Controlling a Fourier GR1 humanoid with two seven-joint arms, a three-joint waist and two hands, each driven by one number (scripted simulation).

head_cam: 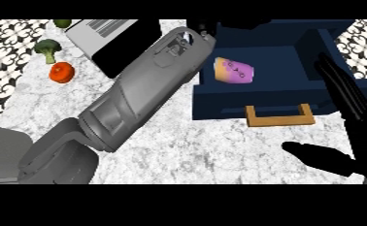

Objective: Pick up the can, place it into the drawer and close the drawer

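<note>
- Plainly, the can [234, 70] is already in the drawer [237, 106]. It lies on its side on the drawer's floor, towards the left wall, a little right of the frame's middle and in the upper half. It is pink and yellow with a purple end, and neither hand touches it.
- The drawer is navy and stands pulled out, filling the upper right of the frame. Its wooden handle [279, 117] juts from the front wall towards the bottom of the frame.
- The left hand [204, 27] shows as a black shape at the top of the frame, by the drawer's back left corner. From where I stand I cannot tell how it is set, nor whether it has hold of anything.
- Its grey forearm [143, 89] slants from the lower left up to that corner, passing just left of the drawer.
- The right hand [341, 89] is at the right edge, spread wide and holding nothing. Its long fingers lie straight over the drawer's right wall, and the thumb [315, 156] sticks out to the left, below the handle.
- The marble counter [201, 147] carries everything.
- In the upper left sit a grey and black appliance [90, 36], a broccoli floret [47, 48] and, just below it, a red tomato [61, 72], all well apart from the drawer.
</note>
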